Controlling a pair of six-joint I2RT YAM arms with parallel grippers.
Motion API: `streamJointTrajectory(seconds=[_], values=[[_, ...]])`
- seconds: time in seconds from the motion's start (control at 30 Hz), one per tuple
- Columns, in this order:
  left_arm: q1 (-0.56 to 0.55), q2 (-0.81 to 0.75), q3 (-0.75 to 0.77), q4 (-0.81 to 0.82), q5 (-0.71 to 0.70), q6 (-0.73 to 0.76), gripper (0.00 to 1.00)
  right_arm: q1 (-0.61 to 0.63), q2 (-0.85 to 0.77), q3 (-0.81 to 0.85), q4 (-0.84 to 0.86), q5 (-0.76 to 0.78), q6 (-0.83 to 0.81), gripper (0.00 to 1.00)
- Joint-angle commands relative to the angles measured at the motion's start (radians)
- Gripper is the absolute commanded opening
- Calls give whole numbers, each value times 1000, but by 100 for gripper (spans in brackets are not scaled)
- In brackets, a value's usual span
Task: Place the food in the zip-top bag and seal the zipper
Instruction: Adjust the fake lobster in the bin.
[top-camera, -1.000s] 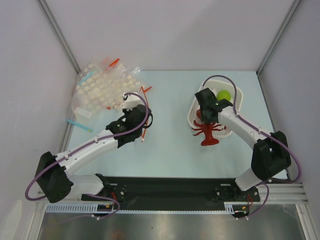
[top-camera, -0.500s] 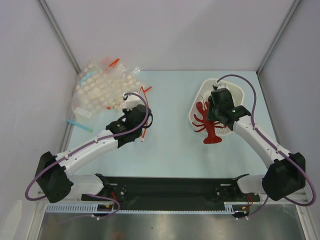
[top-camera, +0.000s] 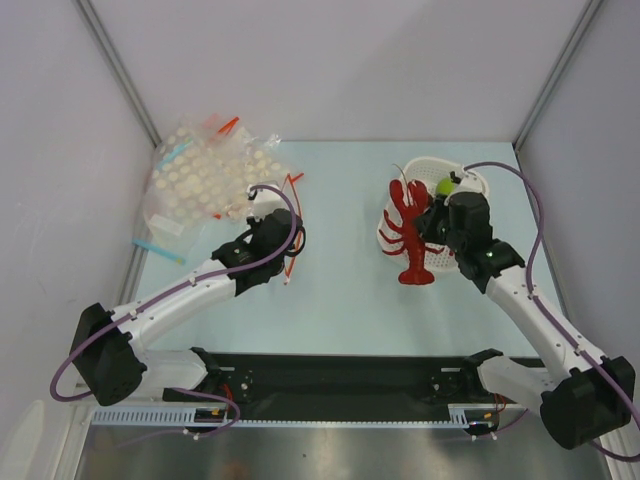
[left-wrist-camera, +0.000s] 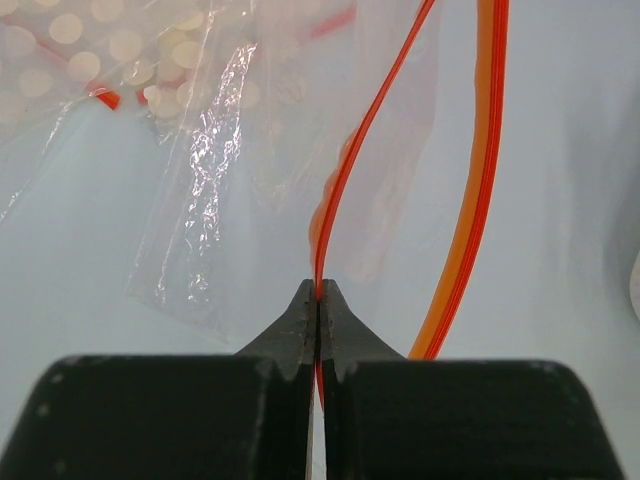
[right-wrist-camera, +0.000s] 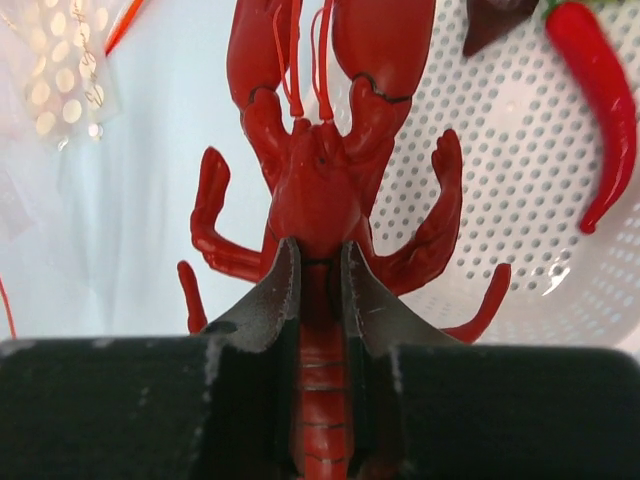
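The food, a glossy red lobster (right-wrist-camera: 320, 170), hangs by its tail in my right gripper (right-wrist-camera: 320, 255), which is shut on the segmented tail just behind the body. From above, the lobster (top-camera: 408, 232) is at the left rim of the white basket, claws pointing away, with the right gripper (top-camera: 430, 232) beside it. My left gripper (left-wrist-camera: 318, 292) is shut on one thin red lip of the zipper (left-wrist-camera: 345, 170). The other orange lip (left-wrist-camera: 482, 180) curves away to the right, so the mouth gapes. The clear zip-top bag (left-wrist-camera: 215, 190) hangs crinkled from the left gripper (top-camera: 282, 224).
A white perforated basket (top-camera: 468, 180) at the right holds a small green fruit (top-camera: 447, 187) and a red chili (right-wrist-camera: 598, 100). A heap of dotted and blue-strip bags (top-camera: 205, 178) lies at the far left. White walls close the table's sides.
The right gripper has closed on the lobster's tail and lifted it at the basket's left rim. The left arm has not moved.
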Motion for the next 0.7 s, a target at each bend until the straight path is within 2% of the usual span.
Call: streamJointTrajectory(seconds=[0.0, 0.07, 0.17, 0.27, 0.3, 0.47, 0.67], values=[[1, -17, 11, 32, 0, 15, 0, 6, -12, -76, 136, 46, 144, 0], [1, -17, 11, 32, -2, 15, 0, 26, -23, -91, 139, 121, 184, 0], [1, -16, 11, 32, -3, 15, 0, 98, -75, -128, 138, 347, 264, 0], [1, -13, 10, 32, -2, 16, 0, 181, -118, -171, 155, 451, 361, 0], [1, -11, 11, 32, -3, 16, 0, 202, -121, -171, 147, 532, 413, 0], [1, -7, 11, 32, -6, 16, 0, 330, -74, -105, -23, 827, 611, 0], [1, -7, 13, 30, -8, 16, 0, 439, 46, -3, -250, 1005, 894, 0]])
